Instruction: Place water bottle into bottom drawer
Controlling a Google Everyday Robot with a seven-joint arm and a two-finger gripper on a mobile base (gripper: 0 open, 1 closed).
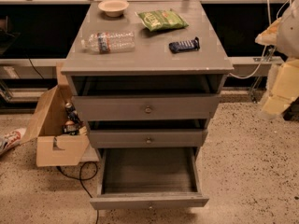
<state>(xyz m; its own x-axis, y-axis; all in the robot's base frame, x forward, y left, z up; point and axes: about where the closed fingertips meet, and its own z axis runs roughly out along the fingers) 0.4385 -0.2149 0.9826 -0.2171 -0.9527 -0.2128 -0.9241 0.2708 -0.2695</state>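
Camera view of the work area as I see it from the remote station. The clear crinkled plastic water bottle with white cap and dark label band (110, 41) lies on its side on the flat top of the grey wooden three-drawer cabinet (149, 62), toward the left, cap pointing left. Behind it stands a small cream round bowl (113, 7); to its right lie a green chip bag (161, 19) and, nearer the front edge, a dark blue wrapped packet (184, 45), each apart from the bottle. The bottom drawer (149, 201), a wide shallow grey tray, is pulled well out. The grey middle drawer (147, 138) and grey top drawer (147, 108) sit further in above it. The pale, cream-coloured gripper (279, 97) hangs at the right edge of the view, well apart from cabinet and bottle; whether it is spread or closed I cannot tell. An open brown cardboard box (56, 146) rests on the speckled floor (247, 171), left of the cabinet.
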